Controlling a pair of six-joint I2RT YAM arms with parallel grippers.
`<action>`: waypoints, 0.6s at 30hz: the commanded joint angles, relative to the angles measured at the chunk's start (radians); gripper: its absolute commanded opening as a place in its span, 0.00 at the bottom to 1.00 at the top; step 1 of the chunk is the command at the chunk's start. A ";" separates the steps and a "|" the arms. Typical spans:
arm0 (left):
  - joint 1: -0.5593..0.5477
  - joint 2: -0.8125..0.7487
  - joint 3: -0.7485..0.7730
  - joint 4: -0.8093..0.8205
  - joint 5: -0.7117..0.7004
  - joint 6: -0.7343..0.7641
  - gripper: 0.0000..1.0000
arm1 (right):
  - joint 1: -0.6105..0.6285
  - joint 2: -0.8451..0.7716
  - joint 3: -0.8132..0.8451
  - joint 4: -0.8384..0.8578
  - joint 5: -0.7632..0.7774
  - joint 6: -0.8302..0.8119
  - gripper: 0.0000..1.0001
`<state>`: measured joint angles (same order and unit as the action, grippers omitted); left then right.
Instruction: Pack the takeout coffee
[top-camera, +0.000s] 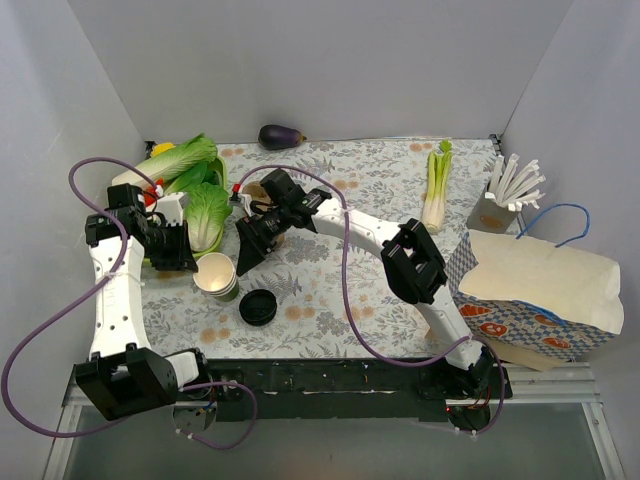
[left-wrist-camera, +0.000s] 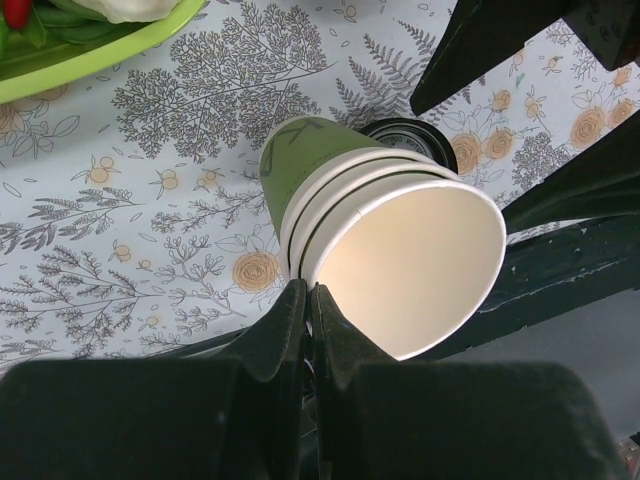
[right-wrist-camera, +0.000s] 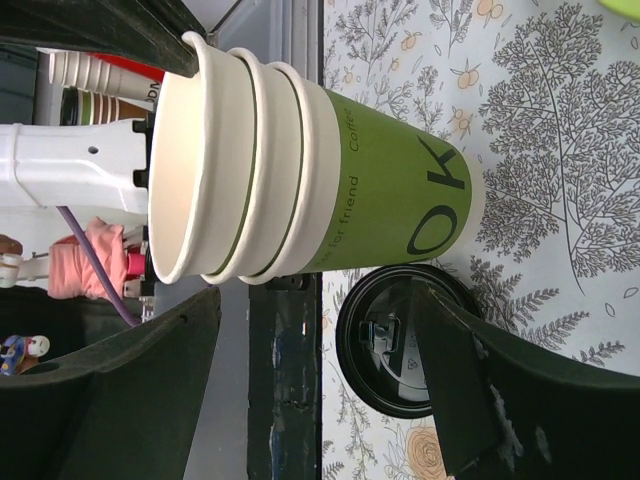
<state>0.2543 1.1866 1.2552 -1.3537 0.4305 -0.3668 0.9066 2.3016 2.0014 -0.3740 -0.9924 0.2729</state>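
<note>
A stack of lidless green paper cups (top-camera: 218, 276) (left-wrist-camera: 385, 225) (right-wrist-camera: 300, 170) is held up above the flowered tablecloth, left of middle. My left gripper (top-camera: 187, 256) (left-wrist-camera: 308, 290) is shut on the rim of this stack at its left side. A loose black lid (top-camera: 257, 307) (right-wrist-camera: 395, 345) (left-wrist-camera: 405, 135) lies flat just to the right of the stack, towards the front. My right gripper (top-camera: 248, 250) (right-wrist-camera: 318, 295) hangs open just behind and right of the cups, with nothing between its fingers. The takeout coffee is this stack of cups.
A patterned paper bag (top-camera: 535, 290) lies at the right edge, with a box of white straws (top-camera: 508, 190) behind it. A leek (top-camera: 437, 185), an eggplant (top-camera: 282, 136) and cabbages on a green tray (top-camera: 190, 190) (left-wrist-camera: 90, 60) sit toward the back.
</note>
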 joint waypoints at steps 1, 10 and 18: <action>0.007 -0.042 -0.002 -0.032 0.010 -0.011 0.00 | 0.006 0.013 0.053 0.067 -0.044 0.035 0.84; 0.007 -0.044 0.000 -0.032 0.024 -0.012 0.00 | 0.006 0.013 0.045 0.104 -0.109 0.057 0.84; 0.007 -0.047 0.010 -0.032 0.027 -0.020 0.00 | 0.008 0.042 0.046 0.115 -0.086 0.089 0.83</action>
<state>0.2543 1.1759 1.2549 -1.3537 0.4305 -0.3748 0.9104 2.3146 2.0068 -0.2913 -1.0729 0.3405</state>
